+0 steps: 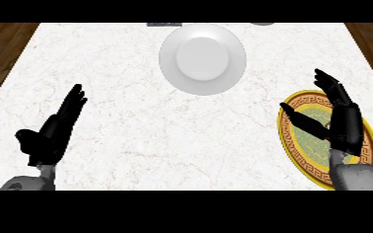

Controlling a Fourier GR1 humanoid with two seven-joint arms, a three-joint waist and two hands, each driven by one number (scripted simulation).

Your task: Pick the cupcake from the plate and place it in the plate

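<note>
White plate [203,58] bare; right robot hand [336,121] spread over gold-rimmed plate [299,150], left robot hand [55,131] open.

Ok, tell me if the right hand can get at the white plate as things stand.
Probably yes. The right hand is open above the gold-rimmed plate, and only bare counter lies between it and the white plate. Nothing blocks the way, though the plate is well to the left of the hand.
</note>
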